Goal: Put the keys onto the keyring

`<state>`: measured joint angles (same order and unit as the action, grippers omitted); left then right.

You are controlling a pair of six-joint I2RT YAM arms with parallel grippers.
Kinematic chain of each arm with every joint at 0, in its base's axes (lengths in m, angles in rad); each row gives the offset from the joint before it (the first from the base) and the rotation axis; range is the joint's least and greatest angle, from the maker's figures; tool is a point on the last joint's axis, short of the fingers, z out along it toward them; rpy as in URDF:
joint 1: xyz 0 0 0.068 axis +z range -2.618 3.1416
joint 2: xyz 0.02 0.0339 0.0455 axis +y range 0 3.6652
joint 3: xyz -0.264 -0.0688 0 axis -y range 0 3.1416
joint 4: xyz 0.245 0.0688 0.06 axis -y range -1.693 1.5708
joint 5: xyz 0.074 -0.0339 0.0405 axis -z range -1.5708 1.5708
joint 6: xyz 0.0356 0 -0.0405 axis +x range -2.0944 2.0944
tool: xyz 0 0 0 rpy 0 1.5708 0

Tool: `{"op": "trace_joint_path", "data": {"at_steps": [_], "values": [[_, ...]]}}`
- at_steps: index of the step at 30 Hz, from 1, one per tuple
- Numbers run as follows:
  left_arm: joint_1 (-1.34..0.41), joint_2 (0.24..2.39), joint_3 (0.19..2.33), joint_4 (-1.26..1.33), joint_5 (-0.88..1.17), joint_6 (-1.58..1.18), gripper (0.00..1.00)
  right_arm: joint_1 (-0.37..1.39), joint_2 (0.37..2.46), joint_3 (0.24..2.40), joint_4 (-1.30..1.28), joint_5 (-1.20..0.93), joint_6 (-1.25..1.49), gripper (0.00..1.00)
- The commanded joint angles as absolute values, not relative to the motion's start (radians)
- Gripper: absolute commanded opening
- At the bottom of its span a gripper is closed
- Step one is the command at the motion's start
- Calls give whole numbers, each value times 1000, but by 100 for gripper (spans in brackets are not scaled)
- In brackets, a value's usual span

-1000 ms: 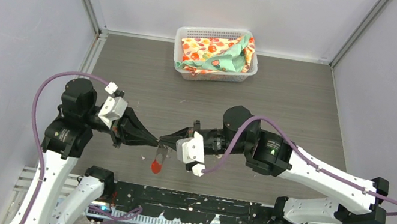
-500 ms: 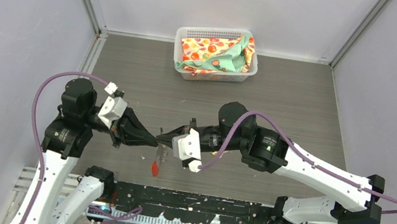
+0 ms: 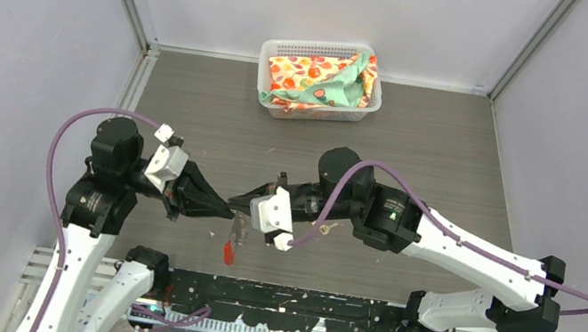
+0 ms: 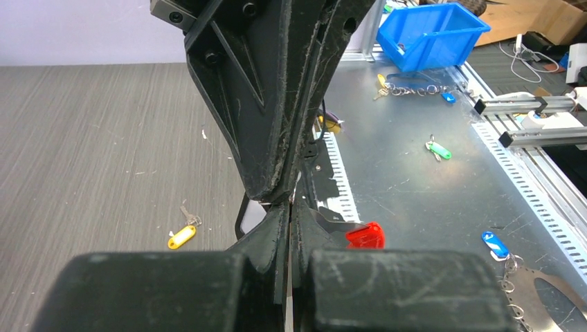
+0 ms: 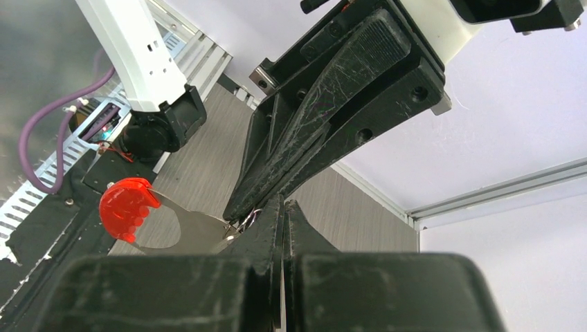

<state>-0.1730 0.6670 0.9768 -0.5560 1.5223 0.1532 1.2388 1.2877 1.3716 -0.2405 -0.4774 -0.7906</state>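
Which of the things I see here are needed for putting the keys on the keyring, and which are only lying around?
For the job: keyring, its red tag, yellow key.
Just lying about: basket, cloth, blue bin, green tag, blue tag.

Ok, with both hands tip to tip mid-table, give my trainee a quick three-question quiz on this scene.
1. True or false: the left hand and right hand are both shut.
2. What colour is the keyring tag hanging below them? A) blue B) red C) green
3. What fills the white basket at the table's far edge?
Key: 1 true; 2 B; 3 patterned cloth.
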Motion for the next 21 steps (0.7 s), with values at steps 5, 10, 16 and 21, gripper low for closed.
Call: {"op": "trace_joint_path", "data": {"at_steps": [5,10,16,21], "values": [[-175,660,1028,-541,1548,169,0,1210,1264,1407,-256,-499,-729,1],[-175,673,1062,-541,1557,162,0,1181,1261,1465,-260,-498,-620,1],[-175,678,1083,-535,1529,118,0,1175,1279,1597,-380,-412,-544,19],[-175,668,1025,-262,1430,-183,0,1174,1233,1624,-417,-328,-475,32]]}}
